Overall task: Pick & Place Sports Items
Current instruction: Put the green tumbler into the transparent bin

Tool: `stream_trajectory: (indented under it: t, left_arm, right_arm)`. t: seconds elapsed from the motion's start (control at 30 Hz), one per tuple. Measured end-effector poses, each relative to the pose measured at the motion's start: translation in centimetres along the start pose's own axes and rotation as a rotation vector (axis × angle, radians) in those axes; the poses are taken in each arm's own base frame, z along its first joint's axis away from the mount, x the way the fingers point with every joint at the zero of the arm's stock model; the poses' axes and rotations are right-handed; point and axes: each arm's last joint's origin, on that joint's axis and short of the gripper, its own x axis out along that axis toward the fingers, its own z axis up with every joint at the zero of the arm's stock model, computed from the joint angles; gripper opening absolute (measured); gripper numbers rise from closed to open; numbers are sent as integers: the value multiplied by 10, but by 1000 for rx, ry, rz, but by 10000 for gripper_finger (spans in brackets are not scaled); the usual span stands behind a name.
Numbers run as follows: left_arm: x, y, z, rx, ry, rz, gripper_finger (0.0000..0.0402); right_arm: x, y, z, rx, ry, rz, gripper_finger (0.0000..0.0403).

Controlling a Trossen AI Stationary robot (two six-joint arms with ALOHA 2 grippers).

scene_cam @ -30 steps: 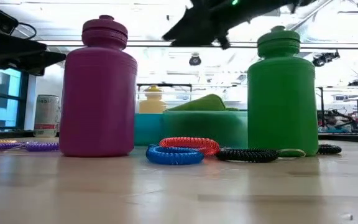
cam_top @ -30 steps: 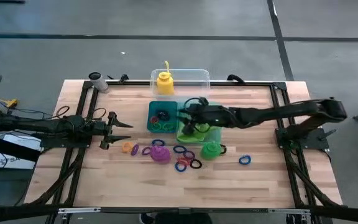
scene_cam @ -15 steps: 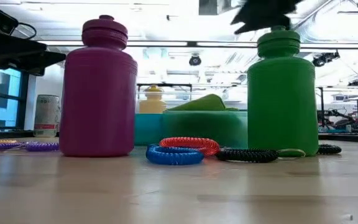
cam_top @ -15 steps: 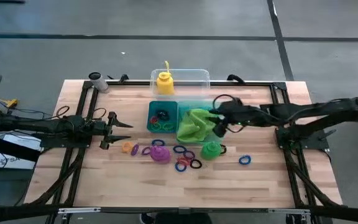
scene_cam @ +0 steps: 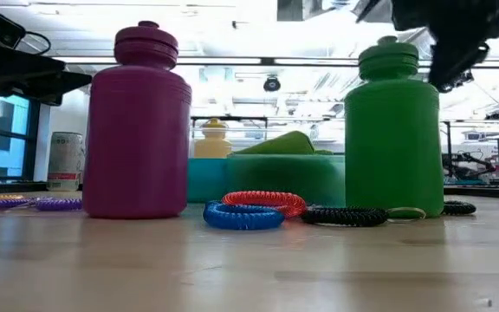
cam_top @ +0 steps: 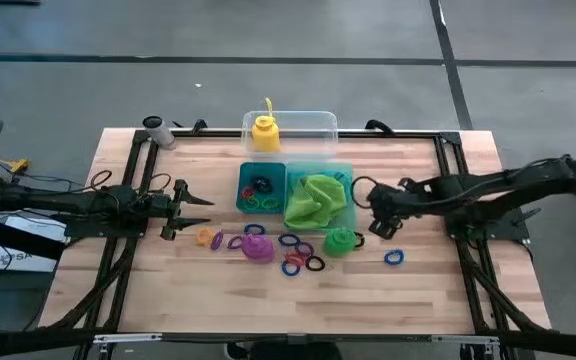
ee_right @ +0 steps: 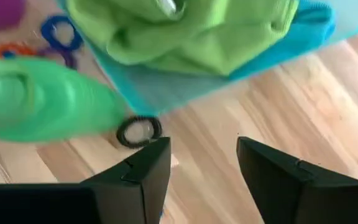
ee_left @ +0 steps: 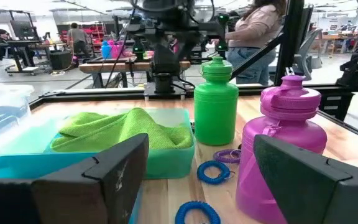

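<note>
1. The right gripper sits right of centre in the high view, just off the right edge of the teal tray. Its jaws are partly spread with nothing between them.
2. The lime-green cloth already lies bunched in the tray's right compartment, so I'd judge the next pick to be the blue ring, lying by itself right of the green bottle.
3. To do it well, I'd drop in level with the ring and keep the jaws as they are; as they stand they look wide enough for it.
4. Watch the black ring lying against the bottle's base, as it lies nearby.
5. The purple bottle and loose rings wait in the lower middle of the frame, and the yellow bottle stands in the clear tub.
6. The left gripper waits at mid-left, fingers spread wide and empty.
</note>
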Motion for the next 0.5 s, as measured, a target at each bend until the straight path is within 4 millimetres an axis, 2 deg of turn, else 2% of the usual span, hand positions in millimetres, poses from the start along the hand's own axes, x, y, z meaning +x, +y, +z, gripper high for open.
stream_trajectory:
  t: [0.3,0.5]
  left_arm:
    - [0,0,0,0,0,0,236]
    - [0,0,0,0,0,0,236]
  right_arm:
    - [11,27,-13,-170,33,-2,144]
    - [26,48,-24,-283,168,74,144]
